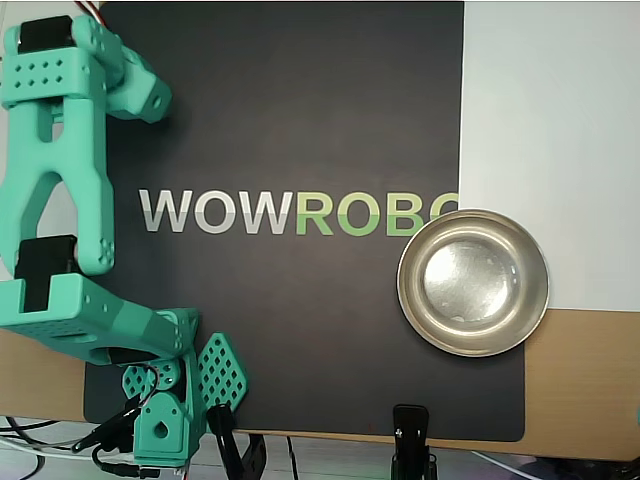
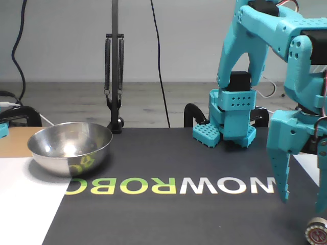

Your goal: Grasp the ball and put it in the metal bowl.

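Hanging at the right edge of the fixed view, the pincer (image 2: 301,196) points its teal fingers down toward the black mat (image 2: 168,204), spread apart with nothing between them. The ball shows at the bottom right corner of the fixed view, just below the fingertips. The bowl (image 1: 473,282) sits empty at the mat's far side, well apart from the arm (image 1: 60,200), straddling mat, white sheet and bare surface. My read: the ball must be gripped before any carry.

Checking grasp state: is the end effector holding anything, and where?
Nothing visible between the fingers of the end effector; ball in view below them, metal bowl empty.
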`<state>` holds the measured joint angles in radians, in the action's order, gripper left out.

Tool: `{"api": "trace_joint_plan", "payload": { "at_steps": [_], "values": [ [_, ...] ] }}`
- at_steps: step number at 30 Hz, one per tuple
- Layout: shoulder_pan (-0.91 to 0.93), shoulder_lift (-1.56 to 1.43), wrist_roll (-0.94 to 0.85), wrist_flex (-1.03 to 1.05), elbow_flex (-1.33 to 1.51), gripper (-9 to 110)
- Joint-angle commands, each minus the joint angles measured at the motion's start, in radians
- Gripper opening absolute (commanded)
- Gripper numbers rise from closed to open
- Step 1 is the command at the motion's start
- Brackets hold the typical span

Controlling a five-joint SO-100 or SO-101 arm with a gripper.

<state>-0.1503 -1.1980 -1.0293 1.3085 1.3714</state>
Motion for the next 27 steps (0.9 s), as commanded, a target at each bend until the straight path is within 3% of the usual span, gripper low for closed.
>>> {"api": "trace_joint_plan", "payload": {
  "at_steps": [1,27],
  "values": [
    [0.006,-0.014,-0.008,0.005,-0.031,55],
    [-0.020,0.041,-0.008,-0.008,-0.049,56]
  ]
}}
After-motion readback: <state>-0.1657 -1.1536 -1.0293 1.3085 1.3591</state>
